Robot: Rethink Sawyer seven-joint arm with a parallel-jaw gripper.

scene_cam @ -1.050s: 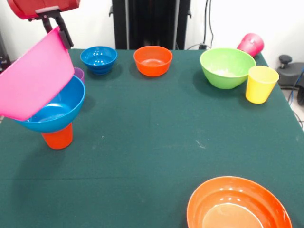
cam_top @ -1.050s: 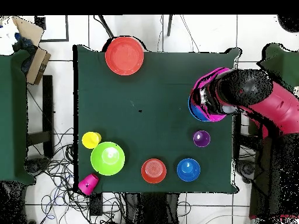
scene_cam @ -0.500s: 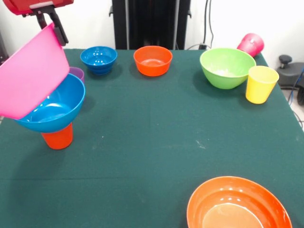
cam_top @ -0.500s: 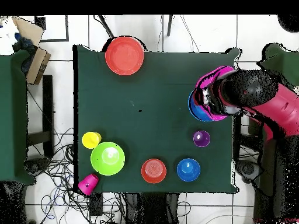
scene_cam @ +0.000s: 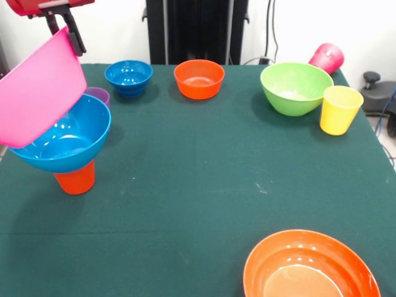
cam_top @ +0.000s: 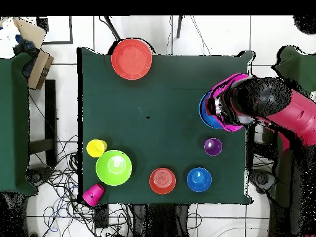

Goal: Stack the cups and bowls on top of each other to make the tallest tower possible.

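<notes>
Still raised, your gripper [scene_cam: 73, 38] pinches the pink bowl [scene_cam: 40, 93] by its rim; glossy, light, likely slippery.

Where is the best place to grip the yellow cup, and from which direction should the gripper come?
Grip the yellow cup at its rim, coming straight down from above. It stands upright with its mouth open to the top, so one finger can probably go inside and one outside the wall. The lime green bowl sits close beside it, so closing on the side away from that bowl looks safer.
</notes>
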